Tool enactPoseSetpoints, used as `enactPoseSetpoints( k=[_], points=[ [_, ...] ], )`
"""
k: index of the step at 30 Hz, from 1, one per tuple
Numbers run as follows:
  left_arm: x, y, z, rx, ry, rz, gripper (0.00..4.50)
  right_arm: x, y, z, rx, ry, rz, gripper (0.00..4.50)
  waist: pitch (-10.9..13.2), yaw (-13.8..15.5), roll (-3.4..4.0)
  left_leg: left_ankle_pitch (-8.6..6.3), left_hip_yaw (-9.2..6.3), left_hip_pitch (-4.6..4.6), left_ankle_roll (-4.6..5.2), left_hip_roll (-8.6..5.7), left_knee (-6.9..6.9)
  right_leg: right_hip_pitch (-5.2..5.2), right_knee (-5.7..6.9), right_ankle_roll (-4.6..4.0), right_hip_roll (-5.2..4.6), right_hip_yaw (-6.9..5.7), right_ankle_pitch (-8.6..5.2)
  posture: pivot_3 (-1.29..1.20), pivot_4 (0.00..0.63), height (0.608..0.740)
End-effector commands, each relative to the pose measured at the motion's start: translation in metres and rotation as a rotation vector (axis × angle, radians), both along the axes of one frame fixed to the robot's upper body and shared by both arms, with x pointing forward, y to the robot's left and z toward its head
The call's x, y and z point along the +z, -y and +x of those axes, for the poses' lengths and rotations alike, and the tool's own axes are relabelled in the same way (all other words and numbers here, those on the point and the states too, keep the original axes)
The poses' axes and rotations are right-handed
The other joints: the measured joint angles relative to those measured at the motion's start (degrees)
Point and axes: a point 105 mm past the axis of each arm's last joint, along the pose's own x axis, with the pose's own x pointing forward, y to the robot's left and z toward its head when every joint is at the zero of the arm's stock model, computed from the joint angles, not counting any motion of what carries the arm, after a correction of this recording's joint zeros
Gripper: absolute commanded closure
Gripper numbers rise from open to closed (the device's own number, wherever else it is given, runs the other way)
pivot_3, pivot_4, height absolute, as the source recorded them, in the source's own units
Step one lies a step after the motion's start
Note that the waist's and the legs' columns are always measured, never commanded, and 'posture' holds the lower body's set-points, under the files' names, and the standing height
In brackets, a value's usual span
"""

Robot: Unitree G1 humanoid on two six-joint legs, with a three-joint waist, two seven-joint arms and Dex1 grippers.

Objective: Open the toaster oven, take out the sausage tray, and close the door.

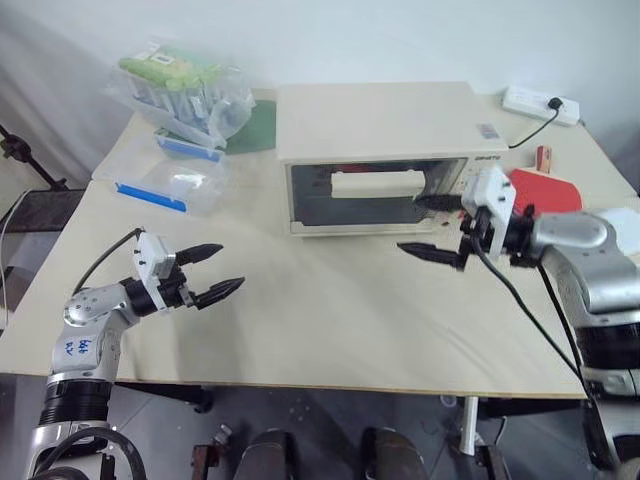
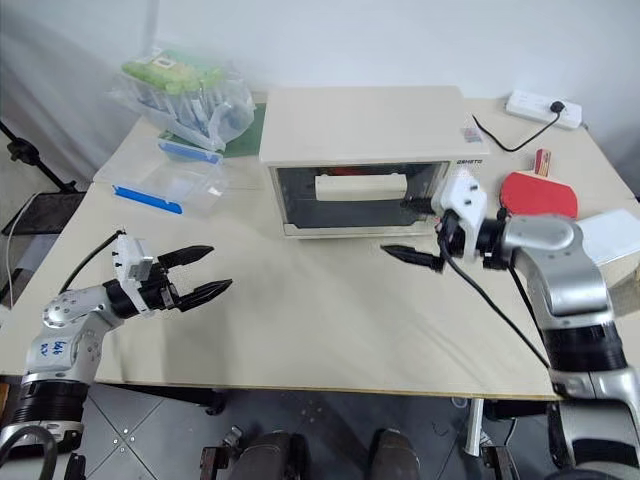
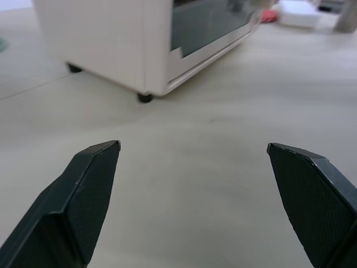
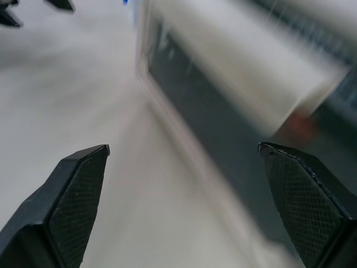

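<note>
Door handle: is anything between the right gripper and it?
Nothing visible. The right gripper, jaws open, hangs just right of the door, and the gap to the handle is free. The door is shut.

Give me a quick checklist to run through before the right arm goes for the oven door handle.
1. Door shut, bar handle in plain sight: ok.
2. Right end effector open: ok, and it is empty.
3. Right end effector lined up with the handle: not ok, it sits off the handle's right end, in front of the toaster oven, one finger low over the table.
4. Room in front of the door for it to swing down: ok, bare table there.
5. Left end effector out of the way: ok, open, empty, well off to the left.
6. Sausage tray inside: cannot tell through the dark glass.
</note>
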Motion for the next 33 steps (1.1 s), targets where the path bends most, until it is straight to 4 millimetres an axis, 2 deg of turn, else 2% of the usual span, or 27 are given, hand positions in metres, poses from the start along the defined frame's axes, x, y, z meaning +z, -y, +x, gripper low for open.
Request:
enactPoseSetpoints(
  k=[1, 7, 12, 15, 22, 24, 27, 33],
  points=[
    [0.033, 0.004, -0.008, -0.064, 0.091, -0.061, 0.0, 0.019, -0.009, -0.002, 0.067, 0.084, -0.051, 0.03, 0.02, -0.02, -0.04, 0.0, 0.01, 0.0, 0.0, 0.02, -0.01, 0.0, 0.0, 0.0, 0.0, -0.01, 0.0, 0.0, 0.15, 0.74],
    [0.052, 0.006, -0.008, -0.07, 0.13, -0.097, 0.0, 0.031, -0.022, -0.01, 0.162, 0.098, -0.071, 0.03, 0.06, -0.3, -0.05, -0.01, 0.03, -0.01, -0.02, 0.05, 0.01, -0.02, 0.02, 0.0, 0.03, -0.01, 0.0, 0.0, 0.15, 0.74],
    [0.071, 0.008, -0.003, -0.095, 0.198, -0.136, 0.0, 0.018, -0.029, -0.035, 0.27, 0.047, -0.142, 0.03, 0.11, -1.09, -0.07, -0.02, 0.03, -0.04, -0.03, 0.08, -0.04, -0.04, 0.01, -0.01, 0.08, -0.06, 0.0, 0.0, 0.15, 0.74],
    [0.075, 0.008, 0.002, -0.098, 0.18, -0.154, 0.6, 0.013, -0.028, -0.038, 0.268, 0.031, -0.146, 0.0, 0.11, -1.45, -0.08, -0.05, 0.03, -0.02, -0.08, 0.1, -0.04, -0.04, 0.01, -0.01, 0.1, -0.07, 0.0, 0.0, 0.15, 0.74],
    [0.077, 0.013, 0.005, -0.158, 0.136, -0.159, 2.74, 0.002, -0.029, -0.041, 0.259, 0.017, -0.16, 0.0, 0.15, -1.23, -0.15, -0.06, 0.09, 0.01, -0.09, 0.18, -0.01, -0.04, 0.01, -0.02, 0.18, -0.05, -0.01, 0.0, 0.15, 0.74],
    [0.083, 0.015, 0.003, -0.209, 0.113, -0.171, 3.41, -0.003, -0.028, -0.041, 0.252, 0.007, -0.163, 0.0, 0.17, -1.23, -0.18, -0.06, 0.11, -0.01, -0.09, 0.18, 0.01, -0.04, 0.01, -0.02, 0.18, -0.04, -0.01, 0.0, 0.15, 0.74],
    [0.09, 0.016, 0.013, -0.222, 0.113, -0.194, 4.37, -0.012, -0.027, -0.043, 0.243, -0.011, -0.172, 0.0, 0.21, -1.14, -0.24, -0.06, 0.1, -0.02, -0.1, 0.19, 0.03, -0.04, 0.02, -0.02, 0.2, -0.05, -0.01, 0.0, 0.15, 0.74],
    [0.09, 0.028, 0.022, -0.276, 0.086, -0.155, 4.47, -0.021, -0.028, -0.046, 0.236, -0.024, -0.184, 0.0, 0.21, -1.13, -0.25, -0.07, 0.11, -0.03, -0.11, 0.18, 0.06, -0.03, 0.02, -0.02, 0.2, -0.05, -0.01, 0.0, 0.15, 0.74]
  ],
)
